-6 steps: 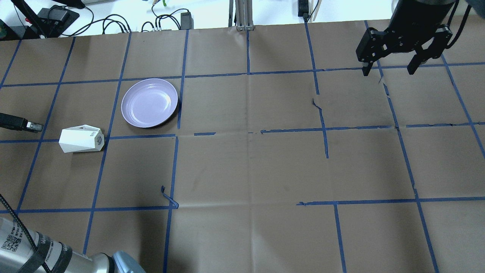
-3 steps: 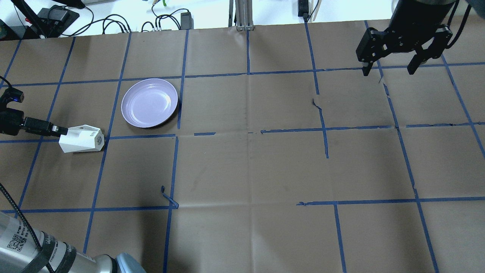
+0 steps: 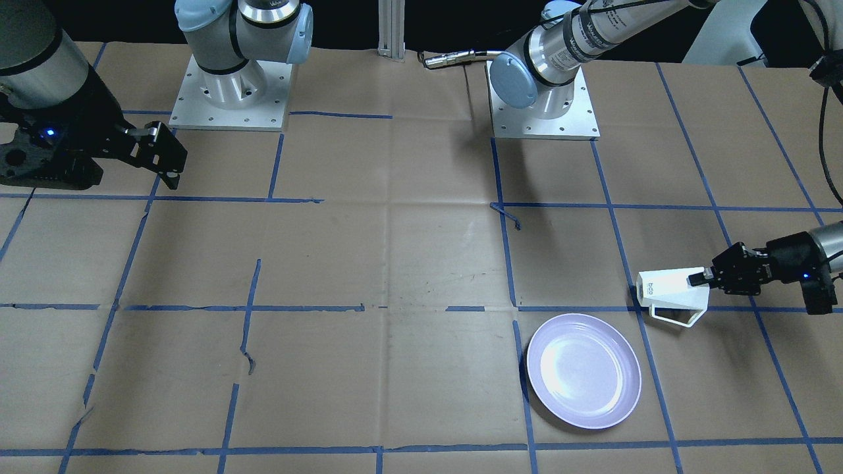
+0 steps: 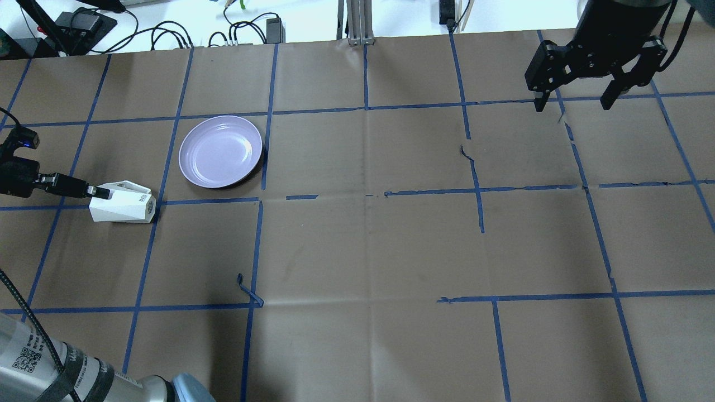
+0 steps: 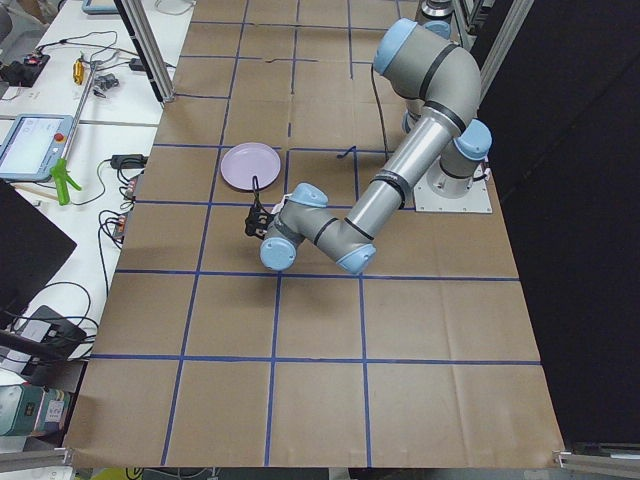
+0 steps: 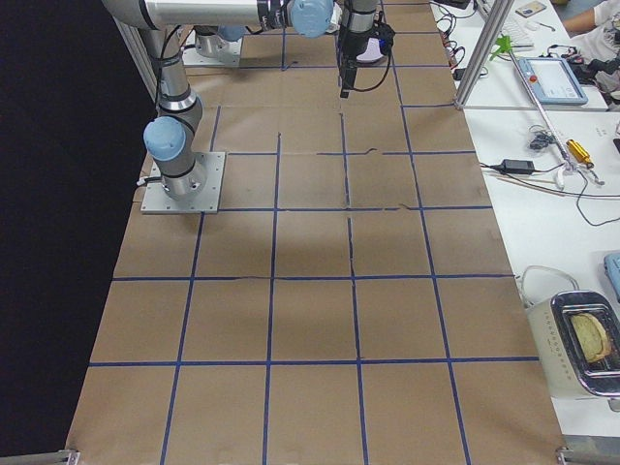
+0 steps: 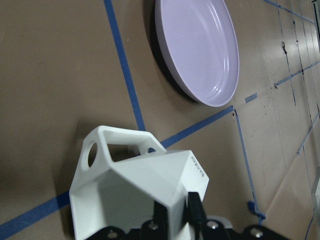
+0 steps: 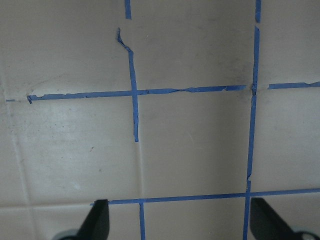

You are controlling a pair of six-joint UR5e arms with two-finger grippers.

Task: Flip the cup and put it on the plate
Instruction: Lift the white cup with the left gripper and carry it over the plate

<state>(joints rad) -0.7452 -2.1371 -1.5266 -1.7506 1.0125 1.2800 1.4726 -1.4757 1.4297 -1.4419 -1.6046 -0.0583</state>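
Two fingers of our left gripper are closing on the cup's rim (it lies sideways); we see the plate at its two o'clock overhead; right gripper gapes wide, holding nothing.

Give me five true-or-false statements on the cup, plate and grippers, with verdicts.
1. The cup lies on its side on the table. True.
2. The cup sits on the plate. False: it lies on the table beside the plate, apart from it.
3. The right gripper is open and holds nothing. True.
4. The left gripper hangs far from the cup. False: its fingers are at the cup's rim.
5. The plate is empty. True.
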